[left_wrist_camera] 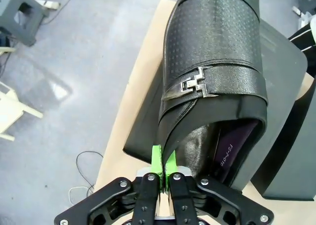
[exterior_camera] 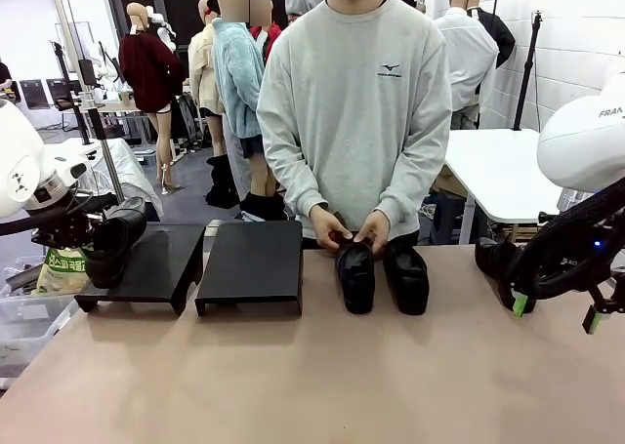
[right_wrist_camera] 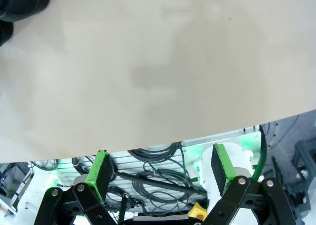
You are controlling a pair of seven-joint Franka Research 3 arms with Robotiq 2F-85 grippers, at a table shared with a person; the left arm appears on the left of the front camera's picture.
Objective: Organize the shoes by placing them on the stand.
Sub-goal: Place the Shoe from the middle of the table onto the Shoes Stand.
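- Front view: the robot's left hand [exterior_camera: 88,244] carries a glossy black round-toed shoe [exterior_camera: 117,237] over the left matte-black sloped platform [exterior_camera: 156,263]; its twin platform [exterior_camera: 254,259] stands just beside. A person's hands [exterior_camera: 330,227] touch two more shoes [exterior_camera: 356,273] on the tan counter [exterior_camera: 293,366]. Three shoes plainly counted, two platforms.
- Left wrist view: green pads [left_wrist_camera: 157,158] are clamped on the buckled shoe's heel rim. Best lowered sole-flat, kept to one side so a mate fits, then released.
- Right wrist view: the right hand [right_wrist_camera: 160,168] gapes, holding nothing, at the counter's edge.

Tan table [exterior_camera: 293,385], two black stands [exterior_camera: 252,263], three shoes [exterior_camera: 356,278]
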